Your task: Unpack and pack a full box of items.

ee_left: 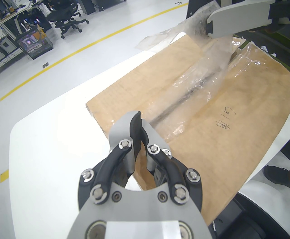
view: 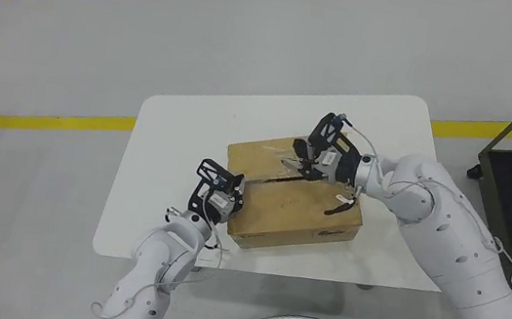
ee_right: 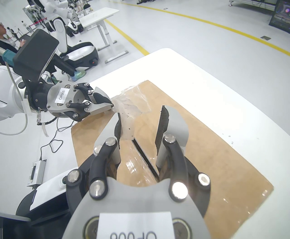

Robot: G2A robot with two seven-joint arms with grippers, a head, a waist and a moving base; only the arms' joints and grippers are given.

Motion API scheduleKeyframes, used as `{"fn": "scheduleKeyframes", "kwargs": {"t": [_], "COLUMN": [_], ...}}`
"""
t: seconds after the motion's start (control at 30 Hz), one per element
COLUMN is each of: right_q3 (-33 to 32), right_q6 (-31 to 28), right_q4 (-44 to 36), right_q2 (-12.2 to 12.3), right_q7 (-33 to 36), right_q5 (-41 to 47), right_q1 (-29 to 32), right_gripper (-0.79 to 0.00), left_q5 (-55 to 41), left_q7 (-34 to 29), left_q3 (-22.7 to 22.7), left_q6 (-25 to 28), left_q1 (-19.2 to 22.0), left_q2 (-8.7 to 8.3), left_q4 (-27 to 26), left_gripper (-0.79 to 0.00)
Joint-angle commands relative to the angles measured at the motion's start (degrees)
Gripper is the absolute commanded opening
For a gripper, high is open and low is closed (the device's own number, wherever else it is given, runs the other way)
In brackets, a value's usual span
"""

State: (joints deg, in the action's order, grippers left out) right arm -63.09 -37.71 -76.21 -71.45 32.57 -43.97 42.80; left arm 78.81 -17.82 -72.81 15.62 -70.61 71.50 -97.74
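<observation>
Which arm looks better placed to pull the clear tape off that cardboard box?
Probably the right. The right gripper hangs open over the cardboard box seam, lifted clear tape beside one finger. The left gripper is shut at the box's end.

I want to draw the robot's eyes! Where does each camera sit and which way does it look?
Top view: above the arms, looking down at the cardboard box on the white table; both arms show.
Left wrist view: on the left arm, looking along the box's taped seam; its left gripper shows in front, shut.
Right wrist view: on the right arm, facing back along the box; its right gripper shows, open.
Shared: both wrist views show the box, the clear tape and the other arm's gripper.
</observation>
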Motion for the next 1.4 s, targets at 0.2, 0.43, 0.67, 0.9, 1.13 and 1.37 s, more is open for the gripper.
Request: {"fn": "scheduleKeyframes", "kwargs": {"t": [0.2,0.43,0.67,0.9,1.13,1.37], "right_q3": [-10.04,-15.61,-19.80,-20.73,-16.51,-10.33], "right_q6": [1.03,2.21,3.95,2.88,0.38,-0.70], "right_q4": [-7.44,-13.46,-18.63,-22.77,-27.48,-28.57], "right_q2": [2.79,4.34,5.34,6.00,6.35,6.05], "right_q7": [1.94,3.78,4.06,6.44,9.67,5.72], "right_q5": [-0.55,0.30,1.67,6.08,2.08,-3.32], "right_q1": [7.66,14.07,17.76,19.06,18.74,19.86], "right_gripper": [-0.394,-0.265,-0.400,-0.077,-0.622,-0.785], "left_q5": [0.24,0.41,-0.10,-2.02,-1.38,-0.92], "left_q7": [-0.05,-0.07,0.34,0.74,2.56,1.99], "left_q3": [0.30,0.74,1.01,-1.02,-6.72,-12.60], "left_q6": [0.14,0.42,0.33,0.41,-4.55,-6.65], "left_q1": [-0.02,0.07,0.10,-0.94,-4.82,-7.89], "left_q2": [-0.03,-0.03,0.02,-0.22,-0.77,-1.38], "left_q4": [-0.41,-0.56,-1.26,-3.42,-6.52,-6.36], "left_gripper": [-0.785,-0.785,-0.708,0.000,0.000,0.000]}}
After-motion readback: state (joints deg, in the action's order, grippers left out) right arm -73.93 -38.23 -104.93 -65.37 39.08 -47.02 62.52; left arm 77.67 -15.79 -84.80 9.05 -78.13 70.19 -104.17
